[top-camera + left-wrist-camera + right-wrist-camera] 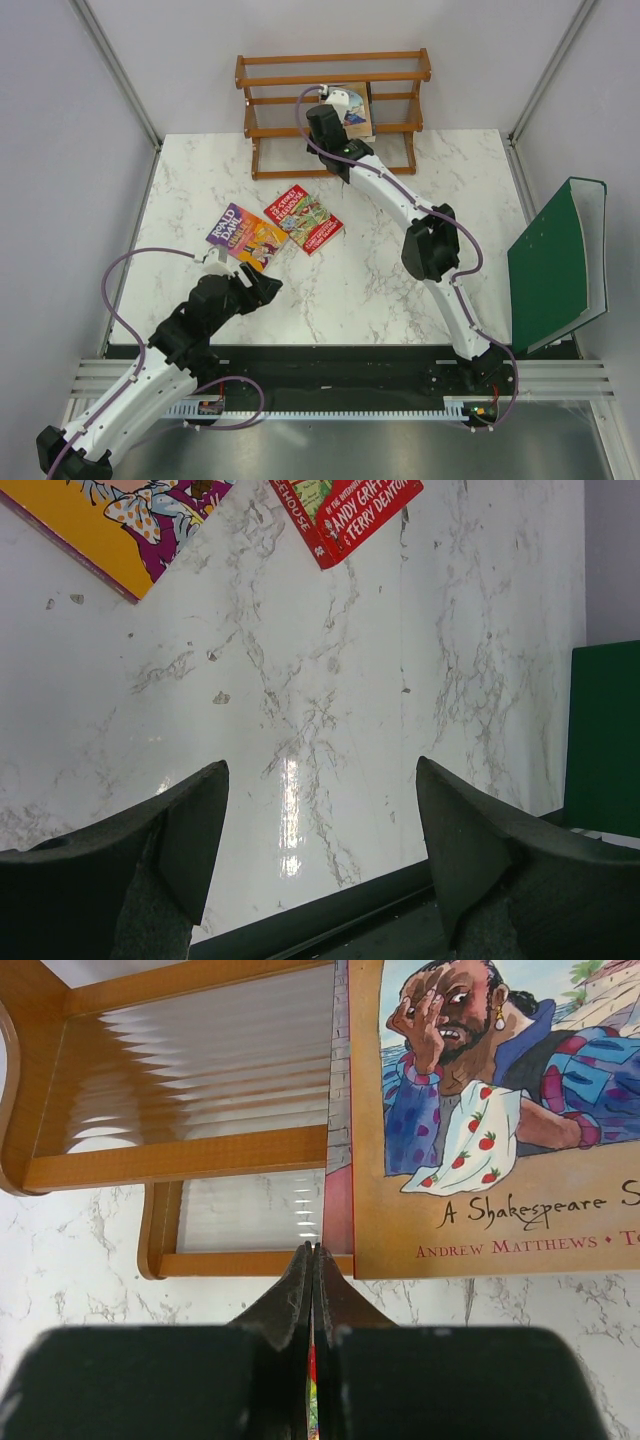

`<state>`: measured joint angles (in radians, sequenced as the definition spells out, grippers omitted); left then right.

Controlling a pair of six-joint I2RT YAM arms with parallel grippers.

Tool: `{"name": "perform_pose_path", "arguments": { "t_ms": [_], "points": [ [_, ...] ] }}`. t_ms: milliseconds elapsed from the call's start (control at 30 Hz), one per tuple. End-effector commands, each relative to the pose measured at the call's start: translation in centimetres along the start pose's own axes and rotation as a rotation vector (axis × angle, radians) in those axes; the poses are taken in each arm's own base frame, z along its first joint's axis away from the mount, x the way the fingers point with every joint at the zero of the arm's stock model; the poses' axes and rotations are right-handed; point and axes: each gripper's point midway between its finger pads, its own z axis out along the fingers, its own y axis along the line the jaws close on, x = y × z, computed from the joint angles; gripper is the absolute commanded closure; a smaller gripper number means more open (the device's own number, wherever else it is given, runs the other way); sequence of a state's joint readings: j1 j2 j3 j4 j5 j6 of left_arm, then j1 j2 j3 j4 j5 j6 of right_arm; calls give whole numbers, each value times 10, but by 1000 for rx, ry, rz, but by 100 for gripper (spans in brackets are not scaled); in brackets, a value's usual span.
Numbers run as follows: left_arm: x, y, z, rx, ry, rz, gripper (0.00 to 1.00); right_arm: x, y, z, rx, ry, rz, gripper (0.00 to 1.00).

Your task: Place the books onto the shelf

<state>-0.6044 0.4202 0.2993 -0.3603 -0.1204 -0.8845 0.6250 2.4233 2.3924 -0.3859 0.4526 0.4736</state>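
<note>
The marble table (380,300) is holding the wooden shelf (335,57) at its back, and the orange Shakespeare book (480,1120) is standing in that shelf. The Roald Dahl book (246,236) and the red book (304,220) are lying flat on the table. We are pressing our right claw (312,1260) together by the shelf and holding our left claw (321,763) spread wide above the table.

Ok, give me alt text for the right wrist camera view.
The right gripper, shut, points at an orange Shakespeare book at the wooden shelf, with the white marble table below.
</note>
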Motion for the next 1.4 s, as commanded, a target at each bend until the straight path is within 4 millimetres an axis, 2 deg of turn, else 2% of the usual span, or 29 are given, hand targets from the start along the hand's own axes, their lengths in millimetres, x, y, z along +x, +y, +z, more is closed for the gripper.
{"name": "perform_pose_path", "arguments": {
  "t_ms": [0, 333, 500, 533, 567, 667, 700, 733, 767, 800, 833, 867, 900, 933, 1000, 1200, 1367],
  "points": [
    [-2, -3, 1, 23, -10, 41, 19, -21, -8, -2, 39, -53, -1, 100],
    [-1, -4, 0, 27, -8, 40, 19, -26, -21, -2, 78, -69, 5, 100],
    [-1, -3, 1, 25, -7, 42, 19, -33, -12, -9, 30, -81, 1, 100],
    [0, -2, 1, 24, -6, 40, 19, -27, -6, -8, -6, -80, -5, 100],
    [0, -2, 1, 24, -6, 39, 19, -40, 0, -18, -36, -107, 1, 100],
    [1, -1, 2, 21, -3, 39, 19, -49, 20, -39, -135, -149, -14, 100],
    [1, -1, 1, 21, -3, 38, 19, -43, 21, -42, -146, -139, -24, 100],
    [1, -1, 2, 21, -1, 38, 19, -56, 28, -54, -183, -162, -13, 100],
    [1, -1, 1, 22, -2, 38, 19, -58, 27, -58, -187, -165, -6, 99],
    [2, 0, 2, 20, 0, 38, 19, -52, 22, -59, -176, -154, -7, 98],
    [2, -1, 1, 23, -1, 38, 19, -63, 20, -69, -173, -174, 14, 96],
    [2, -1, 1, 23, -1, 38, 19, -65, 16, -72, -162, -182, 18, 95],
    [2, -1, 1, 26, -2, 37, 19, -60, 8, -71, -147, -174, 21, 95],
    [1, -2, 1, 28, -4, 35, 19, -67, 6, -78, -148, -185, 30, 100],
    [1, -1, 1, 27, -5, 35, 19, -63, -7, -78, -115, -176, 25, 100],
    [2, -1, 1, 28, -4, 34, 19, -67, -37, -85, -33, -162, -5, 100],
    [3, -1, 1, 27, -1, 34, 19, -56, -39, -79, -36, -99, -39, 100]
  ]
}}
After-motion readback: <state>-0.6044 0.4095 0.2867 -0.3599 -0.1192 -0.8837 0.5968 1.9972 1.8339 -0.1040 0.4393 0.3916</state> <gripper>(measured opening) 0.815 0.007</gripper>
